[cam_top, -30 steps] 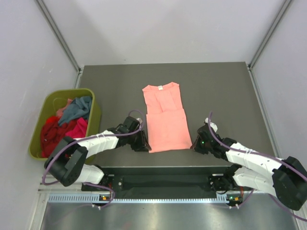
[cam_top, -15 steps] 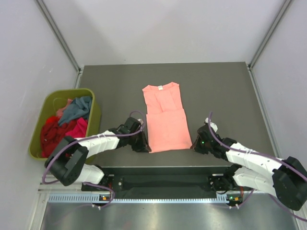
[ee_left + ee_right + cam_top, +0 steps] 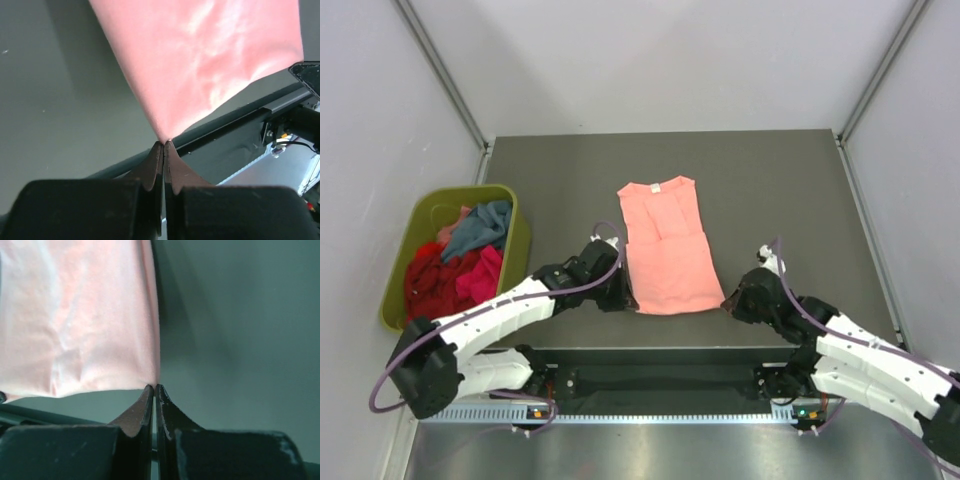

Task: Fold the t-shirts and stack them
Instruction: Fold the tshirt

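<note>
left gripper (image 3: 625, 300) and right gripper (image 3: 728, 301) each clamped on a near corner of the salmon-pink t-shirt (image 3: 665, 250)
the salmon-pink t-shirt lies on the dark table (image 3: 780, 190), to the right of the olive-green bin (image 3: 521, 240) and apart from it, collar at the far end, its sides folded in so it makes a narrow strip. the left gripper, on the side nearer the bin, has its fingers pressed together with the shirt's near left corner nipped between the tips. the right gripper, on the side away from the bin, is closed the same way on the near right corner. in both wrist views the cloth tapers down into the pinch. inside the bin a red t-shirt (image 3: 425, 282), a magenta t-shirt (image 3: 486, 272) and a teal-blue t-shirt (image 3: 480, 228) sit bunched together.
</note>
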`<state>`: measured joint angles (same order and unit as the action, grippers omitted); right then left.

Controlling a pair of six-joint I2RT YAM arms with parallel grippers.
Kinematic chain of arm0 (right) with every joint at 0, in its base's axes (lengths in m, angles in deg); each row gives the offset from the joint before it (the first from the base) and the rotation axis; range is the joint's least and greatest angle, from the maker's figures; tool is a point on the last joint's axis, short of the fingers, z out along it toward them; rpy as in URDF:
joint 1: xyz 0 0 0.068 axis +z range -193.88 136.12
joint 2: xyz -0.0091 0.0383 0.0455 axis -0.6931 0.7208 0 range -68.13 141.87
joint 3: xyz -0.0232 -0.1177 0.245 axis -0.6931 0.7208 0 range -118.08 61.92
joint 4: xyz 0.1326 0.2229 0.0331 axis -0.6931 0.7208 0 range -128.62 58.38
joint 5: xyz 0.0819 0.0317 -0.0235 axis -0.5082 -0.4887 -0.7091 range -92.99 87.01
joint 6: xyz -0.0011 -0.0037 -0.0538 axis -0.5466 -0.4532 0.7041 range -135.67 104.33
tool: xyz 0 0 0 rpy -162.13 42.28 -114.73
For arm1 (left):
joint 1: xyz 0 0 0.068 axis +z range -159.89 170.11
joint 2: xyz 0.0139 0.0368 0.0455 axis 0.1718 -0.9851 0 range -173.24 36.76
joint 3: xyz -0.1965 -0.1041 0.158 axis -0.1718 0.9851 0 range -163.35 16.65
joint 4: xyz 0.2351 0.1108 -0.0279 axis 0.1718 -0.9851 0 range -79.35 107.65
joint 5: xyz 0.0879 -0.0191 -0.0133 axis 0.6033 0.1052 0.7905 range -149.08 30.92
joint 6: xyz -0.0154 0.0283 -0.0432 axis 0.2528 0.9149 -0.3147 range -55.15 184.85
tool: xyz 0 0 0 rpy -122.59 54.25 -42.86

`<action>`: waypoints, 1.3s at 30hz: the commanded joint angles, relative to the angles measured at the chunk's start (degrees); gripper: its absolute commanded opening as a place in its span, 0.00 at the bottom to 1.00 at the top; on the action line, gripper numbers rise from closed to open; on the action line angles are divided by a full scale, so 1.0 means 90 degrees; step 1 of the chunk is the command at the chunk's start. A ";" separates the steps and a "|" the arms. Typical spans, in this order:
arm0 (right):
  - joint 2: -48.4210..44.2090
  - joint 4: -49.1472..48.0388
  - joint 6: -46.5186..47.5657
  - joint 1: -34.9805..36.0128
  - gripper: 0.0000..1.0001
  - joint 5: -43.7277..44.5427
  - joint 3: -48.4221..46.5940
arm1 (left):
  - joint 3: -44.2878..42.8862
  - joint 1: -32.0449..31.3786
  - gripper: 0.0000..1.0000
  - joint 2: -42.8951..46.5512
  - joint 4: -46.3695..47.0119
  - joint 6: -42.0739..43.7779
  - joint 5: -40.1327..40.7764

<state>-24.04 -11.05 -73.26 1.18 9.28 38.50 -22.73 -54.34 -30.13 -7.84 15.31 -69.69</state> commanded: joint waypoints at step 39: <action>0.5634 -0.1266 0.4229 -0.2291 0.00 -0.1333 -0.6498 | -0.6502 0.3141 0.00 -0.4761 -0.1347 0.2232 -0.0422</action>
<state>22.15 -17.87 -39.31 -17.95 1.48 -15.27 -75.60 -27.50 -68.82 -19.71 32.34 -71.55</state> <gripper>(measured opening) 0.009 0.011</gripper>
